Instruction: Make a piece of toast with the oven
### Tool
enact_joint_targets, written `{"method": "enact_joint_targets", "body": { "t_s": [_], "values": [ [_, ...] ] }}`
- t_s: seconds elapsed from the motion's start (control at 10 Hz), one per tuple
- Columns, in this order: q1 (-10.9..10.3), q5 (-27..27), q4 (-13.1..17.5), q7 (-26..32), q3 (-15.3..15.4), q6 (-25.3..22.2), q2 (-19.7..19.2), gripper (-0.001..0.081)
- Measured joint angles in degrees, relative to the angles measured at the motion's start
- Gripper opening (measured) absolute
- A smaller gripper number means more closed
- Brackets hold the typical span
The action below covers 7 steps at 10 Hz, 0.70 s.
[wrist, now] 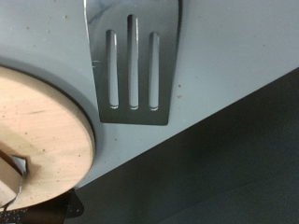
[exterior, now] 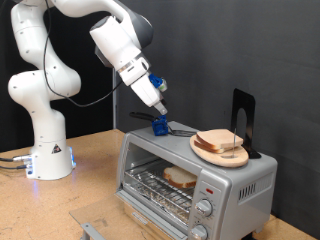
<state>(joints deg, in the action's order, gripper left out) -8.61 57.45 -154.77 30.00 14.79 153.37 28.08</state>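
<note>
The silver oven (exterior: pixel 235 185) stands at the exterior view's lower right. One piece of toast (exterior: pixel 180 178) lies on the wire rack inside it. A round wooden plate (exterior: pixel 208 152) with more bread slices (exterior: pixel 222 142) sits on the oven's top. My gripper (exterior: pixel 157 116) reaches down to the oven's top, to the exterior view's left of the plate. It is open above the black handle of a spatula (exterior: pixel 178 128). In the wrist view the slotted metal blade of the spatula (wrist: pixel 134 65) lies flat on the oven's top, right beside the plate's rim (wrist: pixel 51 140). My fingers do not show there.
A black upright bracket (exterior: pixel 243 118) stands behind the plate on the oven. Round knobs (exterior: pixel 205 207) line the oven's front at the exterior view's right. The oven sits on a wooden table (exterior: pixel 90 195). The robot's base (exterior: pixel 45 160) stands at the exterior view's left.
</note>
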Motion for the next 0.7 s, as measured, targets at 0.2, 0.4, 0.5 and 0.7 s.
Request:
{"method": "enact_joint_targets", "body": {
  "t_s": [0.2, 0.4, 0.5, 0.7],
  "values": [
    [-0.5, 4.1, -0.5, 4.2, -1.5, 0.8, 0.4, 0.0809],
    [0.5, 3.8, -2.4, 6.2, -5.9, -2.7, 3.4, 0.0809],
    [1.8, 2.4, -3.4, 6.7, -8.2, -5.6, 5.3, 0.0809],
    [5.4, -2.7, -4.5, 6.7, -12.3, -11.9, 8.1, 0.0809]
  ]
}}
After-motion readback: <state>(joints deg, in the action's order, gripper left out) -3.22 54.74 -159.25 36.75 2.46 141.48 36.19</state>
